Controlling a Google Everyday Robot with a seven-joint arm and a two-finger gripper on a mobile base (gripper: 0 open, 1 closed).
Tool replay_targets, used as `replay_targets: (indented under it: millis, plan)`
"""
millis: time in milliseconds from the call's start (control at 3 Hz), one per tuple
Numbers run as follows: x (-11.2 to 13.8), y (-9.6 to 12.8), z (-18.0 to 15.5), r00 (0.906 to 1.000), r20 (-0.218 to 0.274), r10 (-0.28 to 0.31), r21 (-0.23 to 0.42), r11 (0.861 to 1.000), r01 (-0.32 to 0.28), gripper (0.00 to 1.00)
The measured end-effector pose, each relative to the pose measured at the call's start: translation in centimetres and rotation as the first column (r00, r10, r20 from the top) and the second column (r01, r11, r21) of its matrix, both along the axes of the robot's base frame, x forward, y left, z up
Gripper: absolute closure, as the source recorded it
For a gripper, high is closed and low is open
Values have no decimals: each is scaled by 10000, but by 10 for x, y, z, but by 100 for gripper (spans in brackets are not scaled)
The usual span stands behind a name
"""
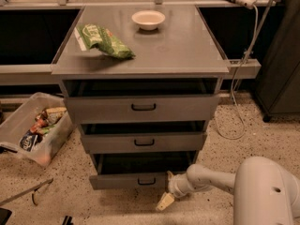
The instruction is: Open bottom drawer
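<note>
A white bowl (148, 19) sits near the far edge of the flat grey metal table top (187, 50). A crinkly green bag (103, 41) lies by the far left corner. Below the left edge, on the speckled floor, a clear bin (18, 121) holds packets. A white cable (256, 14) hangs past the right edge.

The bottom drawer (122, 181) is the lowest one, under the near edge, pulled out a little. The gripper (165, 200) hangs just right of its black handle (146, 181), maybe touching the drawer front. It is open. The smooth white arm (211, 179) is cut off at the bottom.
</note>
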State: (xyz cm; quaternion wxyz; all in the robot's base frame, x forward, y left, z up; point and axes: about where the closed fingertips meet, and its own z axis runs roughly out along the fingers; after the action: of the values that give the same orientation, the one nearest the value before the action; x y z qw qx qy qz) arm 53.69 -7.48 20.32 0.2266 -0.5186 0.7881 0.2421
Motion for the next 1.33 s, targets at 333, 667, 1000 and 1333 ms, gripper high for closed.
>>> replay_targets:
  millis: [333,667,1000,1333]
  plan:
    - [0,0,3,10000,2,0,0,10000,0,0]
    - [9,5,13,9995,304,27,78,10000,-30,0]
    - [30,14,38,9962,842,204,19,9998,-206,0]
    - [46,22,43,9935,1073,391,0,9992,-393,0]
